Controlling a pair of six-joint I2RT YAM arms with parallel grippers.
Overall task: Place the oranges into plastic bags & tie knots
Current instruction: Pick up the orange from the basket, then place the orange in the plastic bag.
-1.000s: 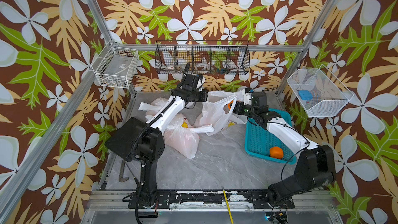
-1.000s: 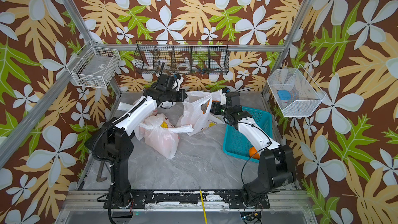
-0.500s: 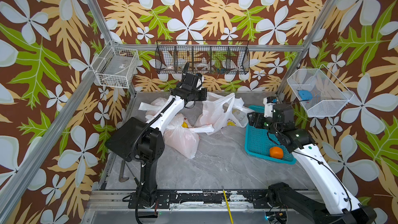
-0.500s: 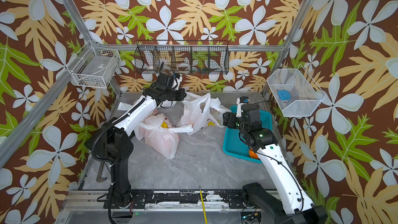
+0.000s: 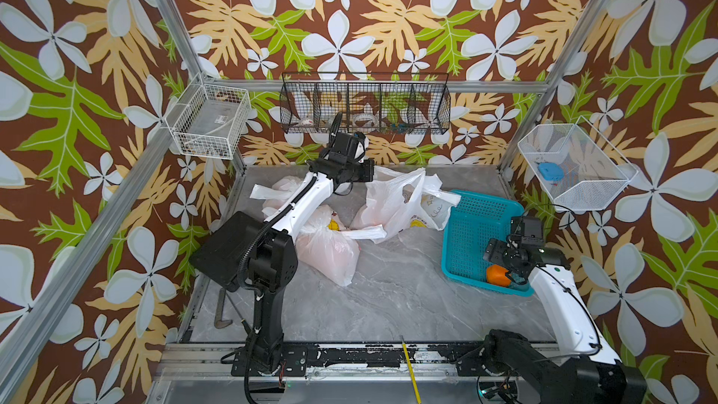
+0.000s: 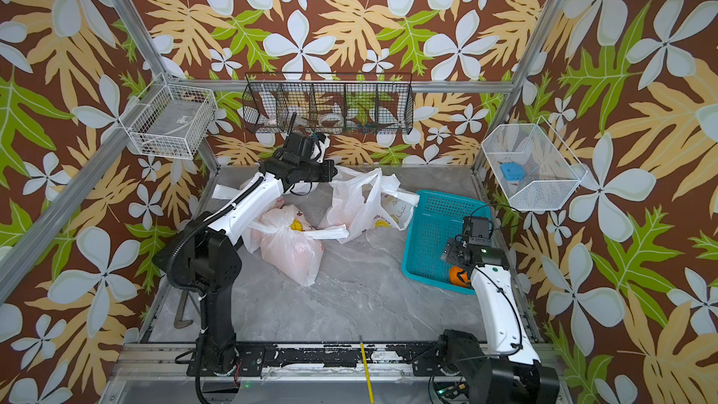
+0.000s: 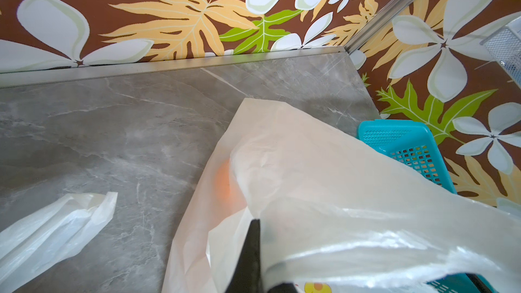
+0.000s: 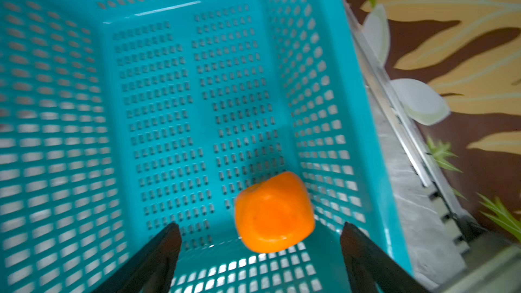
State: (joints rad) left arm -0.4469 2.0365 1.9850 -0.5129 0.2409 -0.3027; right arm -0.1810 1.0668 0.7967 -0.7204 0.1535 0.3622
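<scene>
Grey marble tabletop [image 5: 388, 297]: my left gripper [image 5: 368, 176] is clamped on the open bag [image 5: 392, 204]. My right gripper [image 8: 259, 226] hangs spread above the lone orange [image 8: 275, 212], cornered in the teal basket [image 5: 478, 223]. Risk: a finger catches the wall and the orange rolls.

On the grey worktop [image 5: 388, 297] there are three white plastic bags. The tied bag [image 5: 330, 258], with its knot [image 5: 334, 230] on top, lies near the left arm [image 5: 307, 204], and the second bag [image 5: 283, 188] is half hidden behind this arm. The untied bag [image 5: 396, 204] stands further back, and its raised rim meets the left gripper [image 5: 369, 174]. A teal basket [image 5: 478, 219] touches this bag on the right side, with one orange [image 5: 494, 274] in its near corner. The right gripper [image 5: 505, 270] hangs just above the orange. Its jaws stand wide open.
</scene>
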